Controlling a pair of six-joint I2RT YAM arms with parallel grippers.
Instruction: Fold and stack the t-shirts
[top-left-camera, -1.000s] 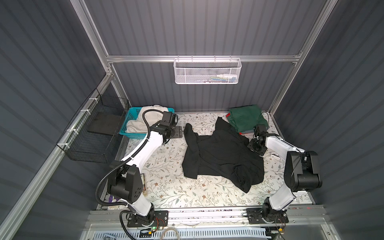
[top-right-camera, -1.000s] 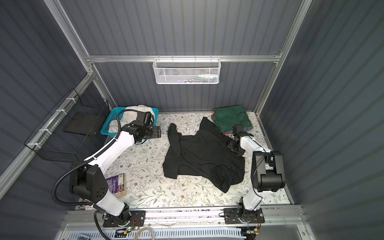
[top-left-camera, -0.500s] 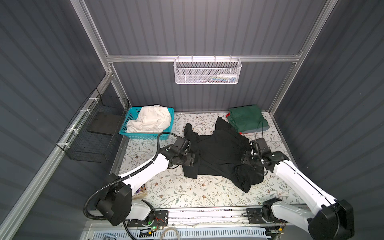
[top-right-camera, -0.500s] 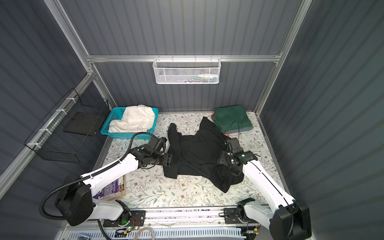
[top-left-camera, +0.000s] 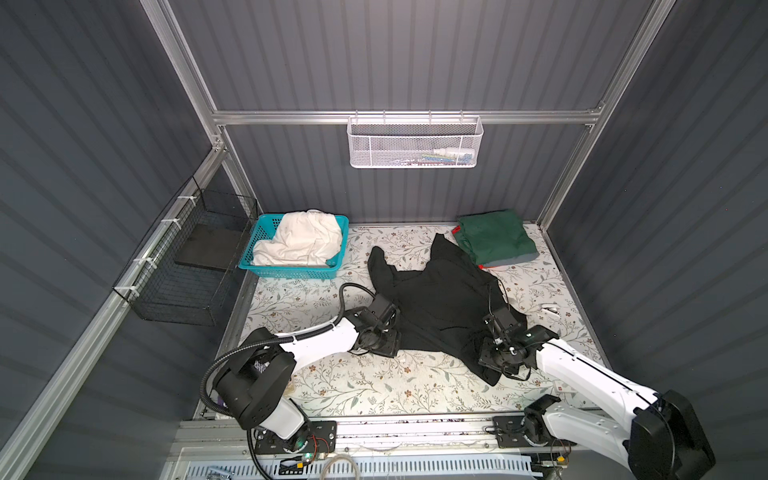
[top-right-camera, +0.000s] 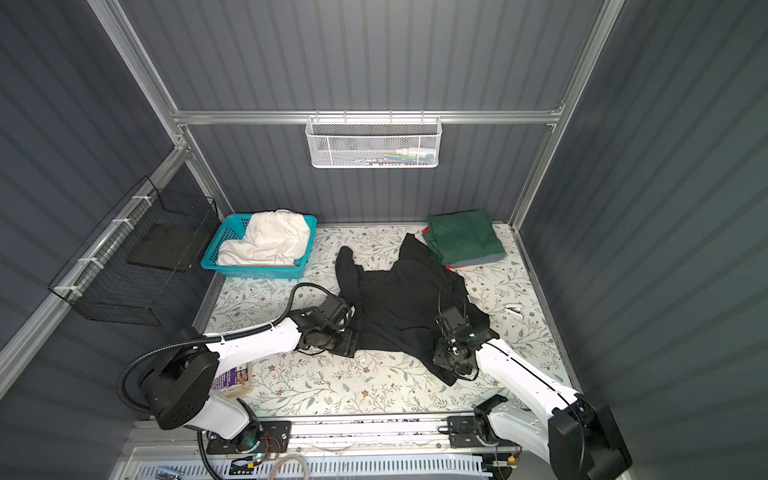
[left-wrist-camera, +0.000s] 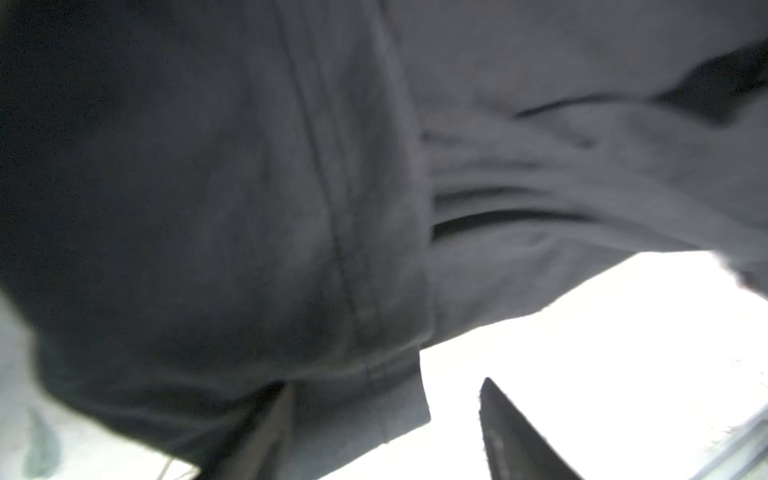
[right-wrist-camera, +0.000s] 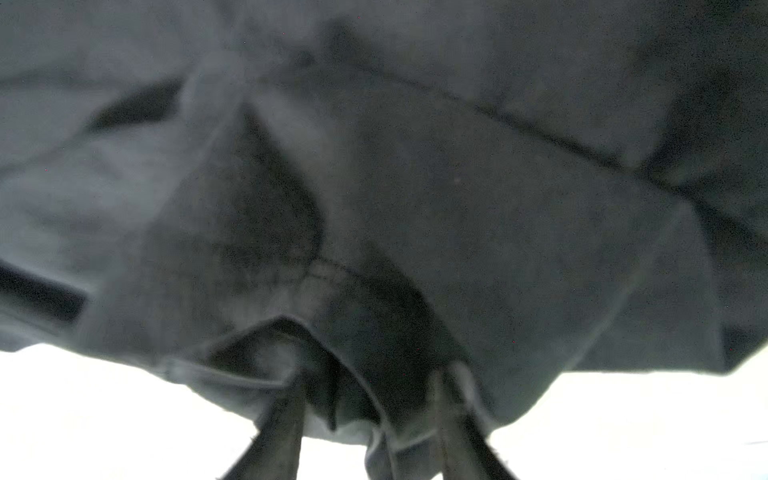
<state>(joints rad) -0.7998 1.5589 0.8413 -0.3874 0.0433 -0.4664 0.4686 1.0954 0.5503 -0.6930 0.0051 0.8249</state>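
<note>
A black t-shirt (top-left-camera: 440, 299) (top-right-camera: 399, 299) lies spread and rumpled on the flowered table. My left gripper (top-left-camera: 388, 332) (left-wrist-camera: 386, 415) is at its near left hem, open, with a corner of the black cloth (left-wrist-camera: 374, 407) between the fingers and a gap beside it. My right gripper (top-left-camera: 488, 349) (right-wrist-camera: 370, 407) is at the near right hem, part open and closing round a bunch of black cloth (right-wrist-camera: 374, 374). A folded dark green t-shirt (top-left-camera: 494, 237) tops a stack at the back right, with grey (top-left-camera: 515, 259) and red (top-left-camera: 457, 230) edges under it. A cream-white t-shirt (top-left-camera: 299, 239) lies crumpled in the basket.
The turquoise basket (top-left-camera: 291, 272) stands at the back left. A black wire basket (top-left-camera: 187, 266) hangs on the left wall and a white mesh basket (top-left-camera: 415, 141) on the back rail. A small white clip (top-left-camera: 548, 308) lies at the right; a purple packet (top-right-camera: 232, 378) sits by the left arm's base.
Both arms swung from the back of the table to the black shirt's near hem. The left gripper's jaws have narrowed, the right one's have widened.
</note>
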